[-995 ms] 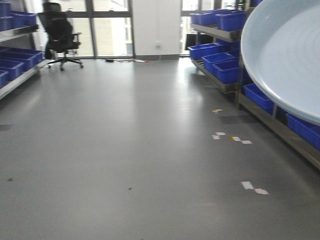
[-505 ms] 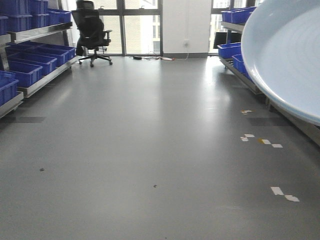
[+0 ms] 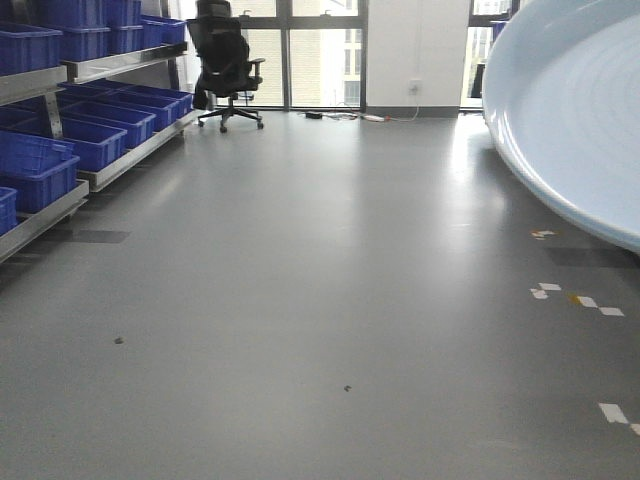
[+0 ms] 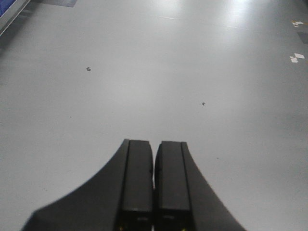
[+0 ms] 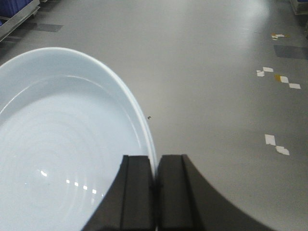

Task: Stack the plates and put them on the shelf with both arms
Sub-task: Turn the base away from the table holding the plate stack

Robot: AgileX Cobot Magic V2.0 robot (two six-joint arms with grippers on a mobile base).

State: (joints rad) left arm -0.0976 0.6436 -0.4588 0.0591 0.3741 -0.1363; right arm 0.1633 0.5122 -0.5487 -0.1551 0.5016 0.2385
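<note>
Carrying step, we judge: our black right gripper pinches the rim of the glossy pale blue-white round plate; the left gripper is closed and empty. Next we should approach the brushed-steel shelf, ahead-left of both.

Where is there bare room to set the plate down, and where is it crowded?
The wide floor between the left shelf and the tape marks is bare, up to the chair. The shelf is crowded: blue crates fill its tiers.
</note>
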